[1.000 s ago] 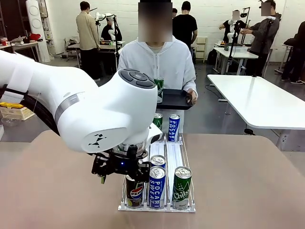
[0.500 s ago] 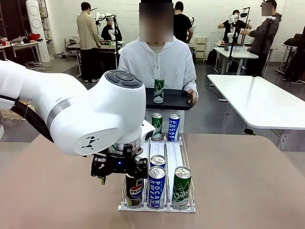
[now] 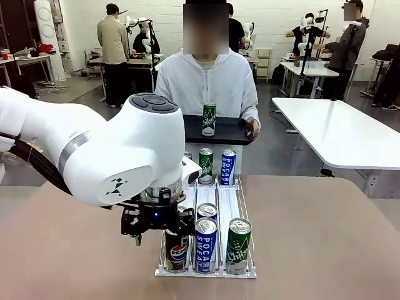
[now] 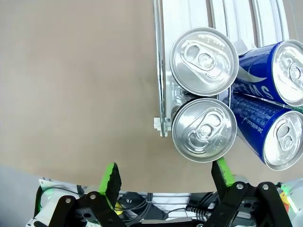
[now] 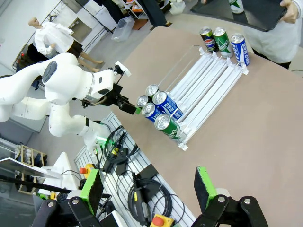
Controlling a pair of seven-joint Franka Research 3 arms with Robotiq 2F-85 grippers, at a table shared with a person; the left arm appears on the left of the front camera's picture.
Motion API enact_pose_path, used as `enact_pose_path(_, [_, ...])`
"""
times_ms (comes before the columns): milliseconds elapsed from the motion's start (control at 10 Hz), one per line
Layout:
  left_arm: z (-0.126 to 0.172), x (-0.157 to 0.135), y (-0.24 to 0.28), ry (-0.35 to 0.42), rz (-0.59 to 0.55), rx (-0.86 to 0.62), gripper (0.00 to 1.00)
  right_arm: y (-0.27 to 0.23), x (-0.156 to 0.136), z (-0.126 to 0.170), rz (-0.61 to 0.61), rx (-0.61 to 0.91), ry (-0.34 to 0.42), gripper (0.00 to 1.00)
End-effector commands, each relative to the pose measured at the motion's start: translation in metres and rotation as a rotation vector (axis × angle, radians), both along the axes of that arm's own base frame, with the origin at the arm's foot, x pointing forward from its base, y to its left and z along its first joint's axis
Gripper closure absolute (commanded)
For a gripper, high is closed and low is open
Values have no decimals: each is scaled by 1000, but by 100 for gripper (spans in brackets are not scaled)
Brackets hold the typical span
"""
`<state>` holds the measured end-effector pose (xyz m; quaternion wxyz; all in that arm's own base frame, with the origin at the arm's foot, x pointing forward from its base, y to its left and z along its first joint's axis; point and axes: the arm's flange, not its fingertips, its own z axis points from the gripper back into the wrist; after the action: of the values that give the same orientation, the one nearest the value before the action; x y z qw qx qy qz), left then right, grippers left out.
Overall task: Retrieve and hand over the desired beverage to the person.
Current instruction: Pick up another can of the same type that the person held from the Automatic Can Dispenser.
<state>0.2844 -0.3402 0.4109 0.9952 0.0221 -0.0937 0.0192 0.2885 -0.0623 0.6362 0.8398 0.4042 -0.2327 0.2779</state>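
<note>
The person (image 3: 206, 81) in a white hooded jacket stands at the far side, holding a black tray (image 3: 228, 132) with a green can (image 3: 209, 119) upright on it. My left gripper (image 3: 156, 222) hangs open just above the front Pepsi can (image 3: 178, 251) in the rack's left lane. In the left wrist view its green fingers (image 4: 111, 182) stand on either side below that can's silver top (image 4: 204, 130), with a second can top (image 4: 204, 61) behind. Blue Pocari Sweat cans (image 4: 265, 109) lie alongside. My right gripper (image 5: 147, 189) is open, high above the table.
The clear rack (image 3: 206, 272) holds a Pocari Sweat can (image 3: 205, 244) and a green Chilsung can (image 3: 238, 245) at the front, with a green can (image 3: 205, 165) and a Pocari can (image 3: 228, 167) at the far end. A white table (image 3: 344, 134) stands at right.
My left arm's upper joint has swung to the left, uncovering more of the tray. The gripper itself has stayed over the Pepsi can, open.
</note>
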Motion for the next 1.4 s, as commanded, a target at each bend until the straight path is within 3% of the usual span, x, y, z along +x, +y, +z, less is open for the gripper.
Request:
enact_pose_path(0, [-6, 2, 6, 9, -22, -58, 0, 0, 2, 0, 16, 35, -15, 0])
enact_pose_path(500, [-15, 7, 3, 9, -24, -94, 0, 0, 2, 0, 16, 35, -15, 0])
enact_pose_path(1300, [-22, 21, 4, -56, -57, -145, 0, 0, 2, 0, 16, 35, -15, 0])
